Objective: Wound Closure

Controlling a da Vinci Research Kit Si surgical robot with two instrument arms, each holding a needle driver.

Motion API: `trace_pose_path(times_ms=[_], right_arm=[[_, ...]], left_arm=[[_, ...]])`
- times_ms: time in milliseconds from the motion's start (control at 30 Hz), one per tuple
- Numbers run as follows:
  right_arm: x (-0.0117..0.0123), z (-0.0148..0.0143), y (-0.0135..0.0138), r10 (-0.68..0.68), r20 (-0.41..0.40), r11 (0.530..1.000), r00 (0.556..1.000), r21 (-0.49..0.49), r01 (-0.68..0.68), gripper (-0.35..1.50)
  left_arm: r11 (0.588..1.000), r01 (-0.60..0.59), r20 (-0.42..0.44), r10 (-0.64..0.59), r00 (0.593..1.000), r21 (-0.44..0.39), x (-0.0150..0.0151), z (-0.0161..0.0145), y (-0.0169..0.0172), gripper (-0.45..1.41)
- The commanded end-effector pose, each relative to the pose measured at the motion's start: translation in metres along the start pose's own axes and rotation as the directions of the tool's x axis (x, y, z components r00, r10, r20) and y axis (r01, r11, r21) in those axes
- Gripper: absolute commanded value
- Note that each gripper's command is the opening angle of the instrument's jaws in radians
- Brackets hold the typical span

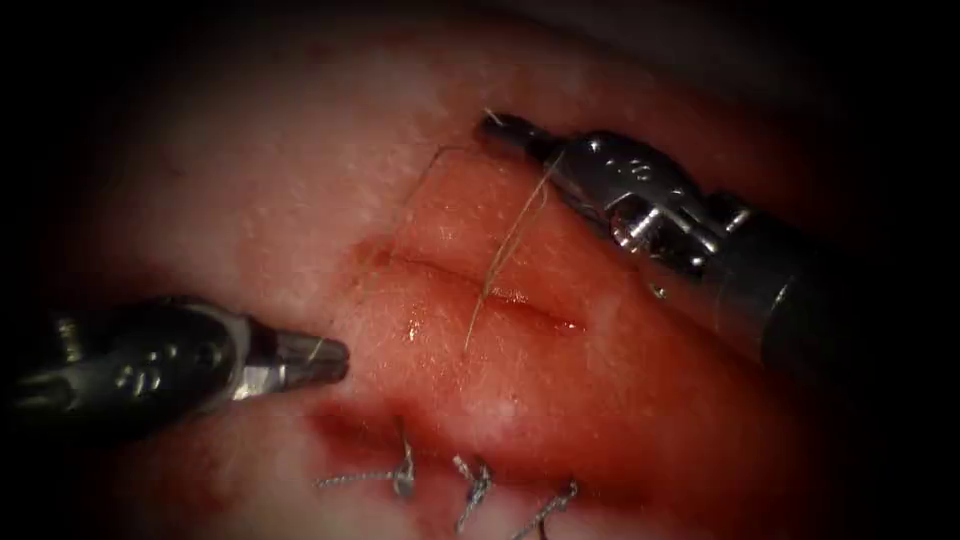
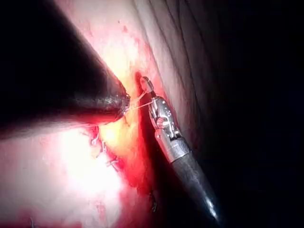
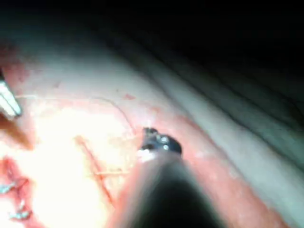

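Left hand (image 1: 335,360) is clamped on the thread (image 1: 505,245), right hand (image 1: 500,128) pinches it above the cut (image 1: 480,290); fine, limp, slippery stuff, best gripped close to the tissue (image 1: 250,200).

pale pink tissue (image 1: 250,180) with red fluid (image 1: 560,400), tan thread (image 1: 505,250), silvery grey knots (image 1: 475,485).

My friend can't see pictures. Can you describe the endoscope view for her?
Two metal tools hold a thin thread stretched over a cut in red, wet tissue: the left tool and right tool both have shut jaws. Three finished stitches sit below.
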Motion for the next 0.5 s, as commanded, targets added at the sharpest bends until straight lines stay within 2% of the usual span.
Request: trace_pose_path(times_ms=[33,67,167,200,267,333,367,500], right_arm=[[0.0015,-0.0001,-0.0007,-0.017,-0.021,1.000,1.000,0.015,0.017,-0.35],[0.0024,-0.0012,-0.0014,-0.042,-0.038,0.999,0.998,0.010,0.043,-0.35],[0.0030,-0.0024,-0.0030,-0.060,-0.061,0.998,0.996,0.020,0.061,-0.35],[0.0028,-0.0027,-0.0041,-0.072,-0.066,0.997,0.995,0.029,0.074,-0.35],[0.0025,-0.0029,-0.0049,-0.079,-0.068,0.996,0.995,0.036,0.081,-0.35],[0.0021,-0.0033,-0.0057,-0.099,-0.069,0.994,0.993,0.044,0.102,-0.35],[0.0016,-0.0033,-0.0062,-0.103,-0.069,0.993,0.992,0.049,0.107,-0.35],[-0.0003,-0.0034,-0.0074,-0.121,-0.060,0.990,0.991,0.062,0.125,-0.35]], left_arm=[[1.000,0.019,0.000,-0.019,1.000,0.000,0.0002,0.0005,-0.0013,-0.35],[0.999,0.042,0.002,-0.042,0.999,0.005,0.0000,0.0001,-0.0037,-0.35],[0.995,0.093,0.004,-0.093,0.996,0.018,-0.0003,0.0009,-0.0086,-0.35],[0.993,0.111,0.005,-0.111,0.994,0.029,-0.0003,0.0019,-0.0111,-0.35],[0.992,0.122,0.006,-0.122,0.993,0.039,-0.0002,0.0028,-0.0131,-0.35],[0.990,0.135,0.003,-0.135,0.991,0.052,0.0003,0.0041,-0.0165,-0.35],[0.987,0.148,0.007,-0.149,0.989,0.054,0.0011,0.0050,-0.0193,-0.35],[0.983,0.173,0.000,-0.173,0.985,0.053,0.0035,0.0067,-0.0254,-0.35]])
